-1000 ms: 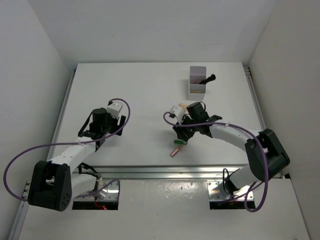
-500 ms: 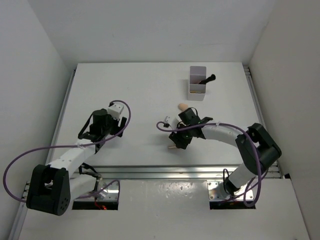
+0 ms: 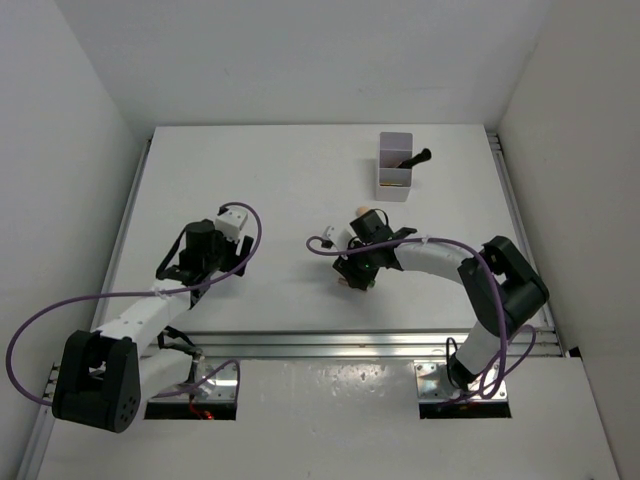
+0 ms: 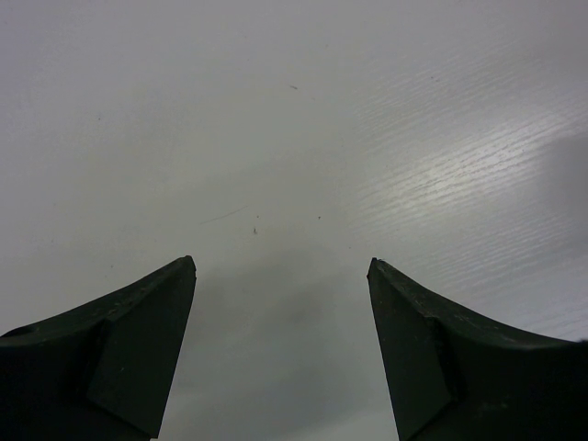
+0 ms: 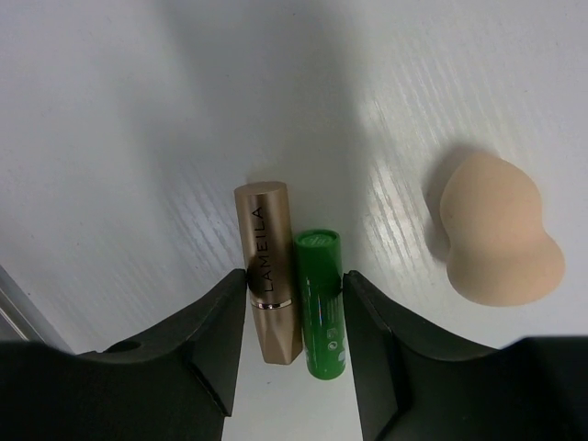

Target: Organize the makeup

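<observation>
Gold tube and green tube are lying side by side on the table between the jaws of the right gripper — gripped or not, I cannot tell. Left gripper is hanging wide, empty. Next: pinching both evenly, carrying them to the box.

L gripper spread wide; two dark fingers at bottom L & R corners, tips well apart. White table shows btwn them: faint grain lines on R side, few tiny specks near centre, grey shadow at far R edge.
</observation>
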### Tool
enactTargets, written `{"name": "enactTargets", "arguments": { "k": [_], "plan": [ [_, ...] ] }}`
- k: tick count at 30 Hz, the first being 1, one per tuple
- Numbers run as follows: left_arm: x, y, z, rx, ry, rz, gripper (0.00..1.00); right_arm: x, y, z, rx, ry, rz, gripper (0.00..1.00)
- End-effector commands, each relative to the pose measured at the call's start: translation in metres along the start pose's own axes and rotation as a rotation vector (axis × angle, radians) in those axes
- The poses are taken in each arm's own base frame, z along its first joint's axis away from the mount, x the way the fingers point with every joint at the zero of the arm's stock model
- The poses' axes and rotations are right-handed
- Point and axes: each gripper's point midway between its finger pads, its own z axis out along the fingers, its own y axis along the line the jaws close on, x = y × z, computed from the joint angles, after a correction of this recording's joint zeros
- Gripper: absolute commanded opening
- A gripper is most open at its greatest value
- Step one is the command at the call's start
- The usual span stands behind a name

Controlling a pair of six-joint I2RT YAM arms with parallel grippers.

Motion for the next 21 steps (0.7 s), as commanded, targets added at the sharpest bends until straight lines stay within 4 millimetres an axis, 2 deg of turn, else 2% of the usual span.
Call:
{"name": "enactTargets", "arguments": {
  "k": [1,8,14,21],
  "plan": [
    [-0.004,-0.002,-0.002,0.002,-0.025,0.009,0.82,-0.013,-0.011,-0.004,0.041,-0.027,-0.003,0.46],
    [-0.004,-0.002,-0.002,0.002,-0.025,0.009,0.82,-0.022,-0.012,-0.018,0.058,-0.066,-0.008,0.49],
    [-0.001,-0.002,-0.001,0.003,-0.016,0.008,0.82,-0.019,-0.019,-0.023,0.07,-0.075,0.032,0.51],
    [-0.002,-0.004,-0.001,0.012,-0.017,0.008,0.82,-0.013,-0.026,-0.023,0.094,-0.069,0.053,0.36]
  ]
}}
